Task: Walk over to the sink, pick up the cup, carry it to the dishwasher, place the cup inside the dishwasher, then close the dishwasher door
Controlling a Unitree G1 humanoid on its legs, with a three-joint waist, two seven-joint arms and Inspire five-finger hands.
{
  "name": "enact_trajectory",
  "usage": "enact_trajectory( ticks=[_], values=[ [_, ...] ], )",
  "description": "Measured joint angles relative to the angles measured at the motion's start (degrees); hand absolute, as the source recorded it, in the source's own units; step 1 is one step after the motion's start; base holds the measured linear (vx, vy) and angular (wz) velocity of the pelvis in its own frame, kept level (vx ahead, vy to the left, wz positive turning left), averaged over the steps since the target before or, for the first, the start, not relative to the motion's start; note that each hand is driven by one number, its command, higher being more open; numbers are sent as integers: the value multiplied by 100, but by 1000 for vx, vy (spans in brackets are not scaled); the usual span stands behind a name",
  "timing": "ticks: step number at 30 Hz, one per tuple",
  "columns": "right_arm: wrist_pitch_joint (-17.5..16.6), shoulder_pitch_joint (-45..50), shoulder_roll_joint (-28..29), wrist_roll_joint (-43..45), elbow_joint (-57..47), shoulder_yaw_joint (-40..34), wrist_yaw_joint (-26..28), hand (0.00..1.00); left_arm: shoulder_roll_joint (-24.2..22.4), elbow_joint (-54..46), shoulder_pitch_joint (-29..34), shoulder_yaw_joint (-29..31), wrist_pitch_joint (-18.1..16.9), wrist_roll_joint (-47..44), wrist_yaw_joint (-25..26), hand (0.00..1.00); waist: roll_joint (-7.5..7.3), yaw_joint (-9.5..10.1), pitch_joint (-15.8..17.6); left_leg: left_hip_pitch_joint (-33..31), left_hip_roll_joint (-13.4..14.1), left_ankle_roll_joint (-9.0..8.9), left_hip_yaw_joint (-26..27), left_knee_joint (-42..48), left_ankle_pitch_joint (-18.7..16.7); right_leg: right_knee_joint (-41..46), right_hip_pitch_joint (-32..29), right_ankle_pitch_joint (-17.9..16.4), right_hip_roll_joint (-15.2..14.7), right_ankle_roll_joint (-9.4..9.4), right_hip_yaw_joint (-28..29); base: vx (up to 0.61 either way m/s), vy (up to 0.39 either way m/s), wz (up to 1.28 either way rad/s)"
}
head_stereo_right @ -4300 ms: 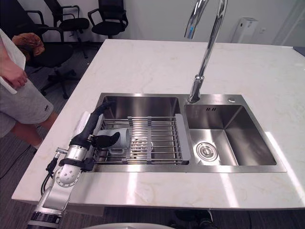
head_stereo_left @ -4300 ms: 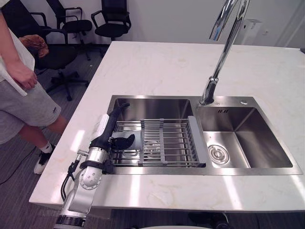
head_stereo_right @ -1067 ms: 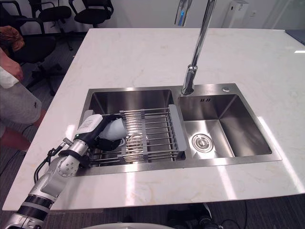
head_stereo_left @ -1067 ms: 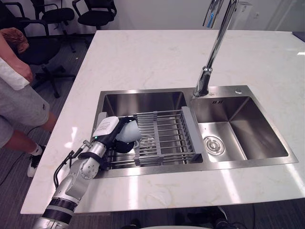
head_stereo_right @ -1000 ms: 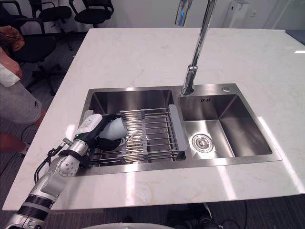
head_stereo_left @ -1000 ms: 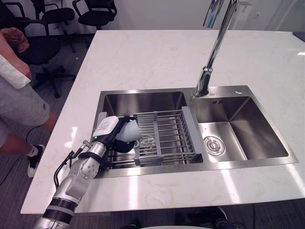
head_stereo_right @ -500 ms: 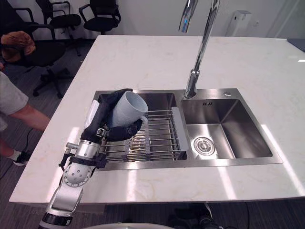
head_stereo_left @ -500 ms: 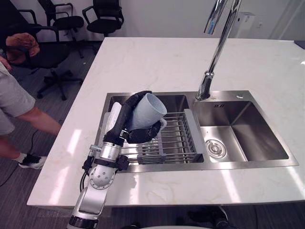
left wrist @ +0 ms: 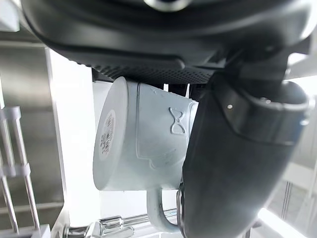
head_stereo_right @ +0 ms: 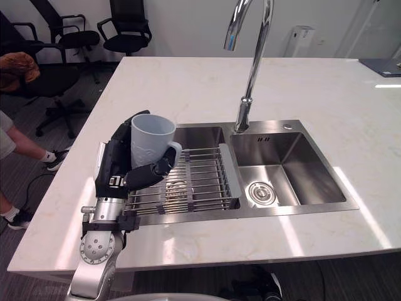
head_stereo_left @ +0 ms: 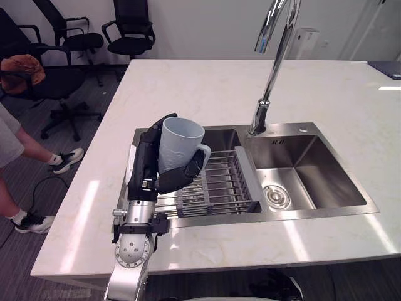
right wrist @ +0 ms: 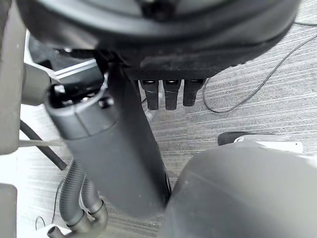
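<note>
Left hand (head_stereo_left: 143, 168) roughly level over the sink (head_stereo_left: 313, 211), fingers (head_stereo_left: 152, 139) around upright cup (head_stereo_left: 177, 143).

Left arm reaching forward at the sink's (head_stereo_left: 301, 215) left rim, my left hand (head_stereo_left: 145, 168) wrapped round the cup (head_stereo_left: 178, 143) above it. My right hand (right wrist: 163, 34) hangs loose, fingers straight.
</note>
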Motion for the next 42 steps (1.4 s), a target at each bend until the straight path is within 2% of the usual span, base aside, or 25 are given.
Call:
enact_trajectory(
  ticks=[7, 12, 14, 16, 17, 18, 19, 20, 21, 22, 24, 27, 29, 30, 31, 32, 33, 34, 35, 36, 37, 38, 40, 42],
  values=[
    [6, 14, 35, 120, -133, 6, -63, 90, -93, -231, 286, -38, 0, -99, 12, 30, -37, 67, -9, -210, 179, 11, 314, 665, -394, 215, -196, 14, 74, 23, 291, -28, 13, -26],
    [25, -75, 113, 153, -323, -4, -208, 90, -157, -385, 264, -115, 0, -98, 33, 30, -43, 187, 14, -497, 306, 103, 342, 1110, -539, 846, -547, -96, 70, 133, 91, -86, -7, -3],
    [38, -92, 270, 188, -424, 7, -235, 90, -156, -363, 300, -105, -11, -98, 79, 30, -70, 246, 29, -529, 302, 113, 290, 1254, -528, 2759, -788, -895, -149, 243, -255, -86, -54, 17],
    [31, -102, 370, 189, -490, 26, -230, 90, -160, -370, 359, -100, -19, -98, 121, 30, -152, 377, -43, -683, 294, 81, 235, 1411, -507, 3468, -671, -1099, -334, 385, -302, -86, -163, 14],
    [26, -190, 355, 189, -508, 70, -231, 90, -178, -356, 372, -101, -19, -98, 123, 30, -227, 431, -93, -905, 282, 29, 170, 1539, -464, 3274, -730, -1213, -335, 493, -320, -90, -193, 15],
    [32, -233, 331, 189, -506, 66, -240, 90, -181, -334, 390, -99, 0, -98, 117, 30, -229, 477, -99, -1011, 280, 14, 144, 1500, -391, 3120, -770, -1225, -303, 497, -371, -90, -118, 5],
    [32, -288, 296, 194, -562, 58, -289, 90, -215, -336, 417, -163, 16, -95, 103, 30, -127, 601, -148, -1162, 315, 50, 145, 1277, -164, 2569, -752, -1230, -204, 486, -365, -154, -164, -6],
    [18, -340, 268, 274, -654, 58, -327, 90, -293, -339, 403, -189, 13, -95, 98, 30, -52, 657, -170, -1372, 373, -18, 142, 1141, 33, 1887, -605, -1238, -53, 418, -319, -204, -183, -8],
    [9, -450, 270, 394, -647, 62, -394, 90, -341, -313, 399, -200, 12, -95, 101, 30, -18, 649, -141, -1547, 419, -57, 46, 1143, 134, 1317, -463, -1153, 43, 97, -286, -196, -174, 8],
    [9, -493, 266, 410, -612, 54, -436, 90, -392, -263, 400, -221, 17, -95, 101, 30, 31, 617, -95, -1576, 452, -57, -27, 1145, 180, 1080, -351, -1061, 89, -49, -337, -136, -98, 22],
    [5, -448, 282, 544, -529, 50, -568, 90, -397, -111, 429, -367, 22, -98, 100, 30, 111, 516, 11, -1562, 537, -125, -274, 1161, 315, 758, -47, -837, 215, -128, -563, -168, -68, 44],
    [5, -435, 294, 632, -487, 41, -646, 90, -368, -104, 431, -357, 22, -113, 119, 30, 159, 474, 123, -1690, 592, -157, -513, 1266, 411, 779, -15, -793, 251, -207, -746, -186, -36, 36],
    [3, -406, 342, 635, -495, -59, -679, 90, -365, -105, 429, -368, 20, -168, 114, 30, 58, 445, 150, -1701, 454, -113, -557, 1059, 354, 727, -111, -742, 80, -318, -926, -272, 21, 42],
    [-2, -406, 366, 633, -500, -74, -690, 90, -351, -110, 419, -370, 18, -202, 114, 30, 13, 419, 195, -1803, 436, 46, -549, 1313, 241, 717, -127, -704, 23, -301, -989, -233, 65, 48],
    [0, -384, 349, 632, -495, -120, -700, 90, -364, -112, 423, -401, 18, -207, 105, 30, 37, 370, 204, -1944, 430, 217, -551, 2049, 24, 716, -131, -643, -89, -262, -1101, -200, 103, 51],
    [0, -336, 345, 630, -509, -119, -701, 90, -349, -110, 422, -417, 17, -214, 99, 30, 46, 326, 194, -1850, 458, 187, -554, 2595, -174, 716, -100, -595, -188, -188, -1188, -186, 132, 47],
    [0, -300, 347, 628, -539, -117, -701, 90, -341, -110, 417, -434, 12, -216, 97, 30, 48, 307, 188, -1748, 489, 135, -555, 2779, -288, 715, -88, -576, -237, -157, -1218, -145, 188, 45],
    [-16, -212, 348, 624, -567, -107, -698, 90, -330, -69, 418, -511, -30, -222, 101, 30, 86, 223, 88, -1498, 541, 5, -627, 2851, -534, 634, -101, -541, -285, -88, -1304, -110, 238, 45],
    [-21, -163, 316, 624, -570, -112, -700, 90, -376, 11, 403, -575, -82, -225, 97, 30, 237, 174, -50, -1137, 613, -214, -666, 2231, -872, 591, -199, -482, -259, 49, -1356, -95, 264, 40],
    [-23, -160, 270, 621, -547, -120, -699, 90, -408, 76, 369, -604, -106, -226, 98, 30, 356, 176, -137, -956, 598, -214, -712, 1661, -1068, 601, -293, -449, -228, 106, -1354, -49, 289, 5],
    [12, -222, 429, 623, -392, -102, -708, 90, -266, 318, 312, -560, -103, -244, 139, 30, 176, 204, -143, -868, 333, -211, -550, 1271, -787, 522, -351, -418, -382, 142, -1174, -24, 234, 12],
    [-8, -136, 543, 623, -376, -53, -660, 90, -154, 532, 254, -521, -88, -296, 157, 30, 47, 124, -208, -848, 84, 17, -646, 1011, -542, 274, -263, -353, -441, 153, -1036, 25, 220, 25],
    [-3, -143, 526, 620, -238, -46, -642, 90, -155, 891, 144, -488, -19, -314, 154, 30, 47, 8, -216, -833, -127, 127, -746, 897, -453, 6, -121, -184, -540, 142, -928, 49, 180, 47],
    [-7, -148, 502, 616, -227, -54, -647, 90, -141, 983, 157, -478, 28, -316, 161, 30, 38, 23, -223, -790, -218, 175, -717, 848, -424, -131, -42, -68, -597, 181, -870, 41, 130, 9]
  ],
)
